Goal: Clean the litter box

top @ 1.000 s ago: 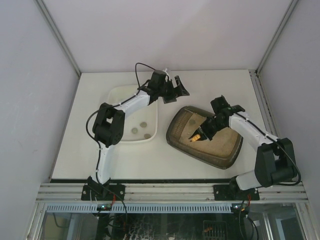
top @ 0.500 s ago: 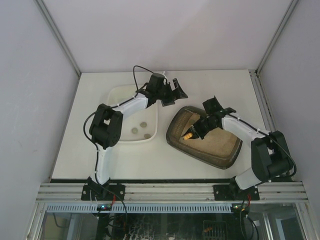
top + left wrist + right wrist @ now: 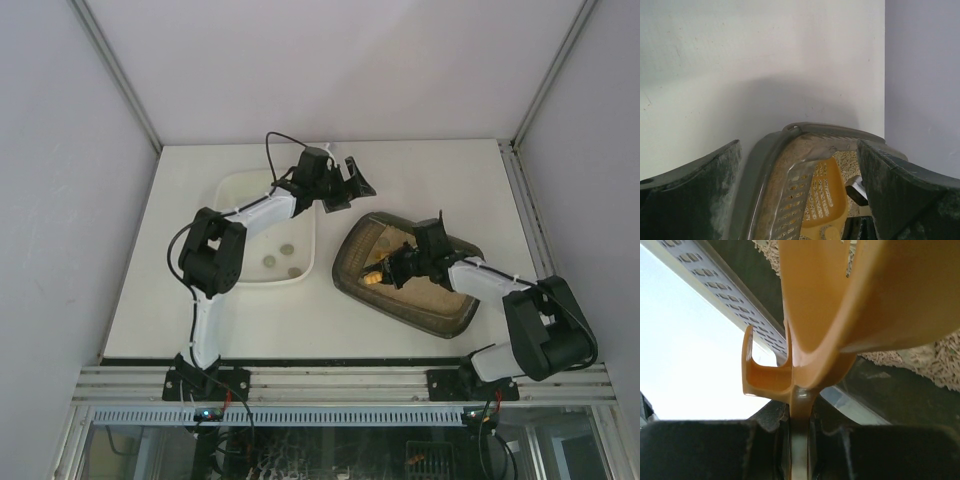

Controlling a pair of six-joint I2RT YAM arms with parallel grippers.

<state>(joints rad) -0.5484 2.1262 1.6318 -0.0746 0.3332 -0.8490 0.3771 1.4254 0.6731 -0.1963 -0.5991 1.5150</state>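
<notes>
Surveying open room first: the white table [image 3: 180, 300] is walled on its left, far and right sides. Bare strips run along its far edge, along its near edge and to the left of the tub.

Containers: a white rounded rectangular plastic tub [image 3: 300, 235] sits left of centre. A dark brown-grey rectangular plastic litter box [image 3: 400, 308] sits right of centre and lies skewed. Its left corner is near the tub's right wall, and the two are apart.

Left arm [image 3: 215, 250] reaches across the tub. The left jaws stand wide apart with nothing between them, over bare table just past the box's far-left corner. In the left wrist view the two dark fingers [image 3: 690, 200] frame that corner of the box's rim.

Right arm [image 3: 520, 300] reaches in over the box from the right. The right jaws are closed tight on the thin handle of a yellow-orange slotted plastic scoop [image 3: 855, 300]. A small hook [image 3: 752, 365] on the handle sits just above the fingers. The scoop's bowl is over the left part of the box; contact with the litter cannot be told.

Contents:
- The tub holds three small grey-brown round lumps [image 3: 287, 250] near its near-right corner.
- The box holds beige sandy litter [image 3: 935, 360].
- A pale slotted strip [image 3: 715, 290] runs along the box's inner wall beside the scoop.
- What the scoop carries cannot be told.
</notes>
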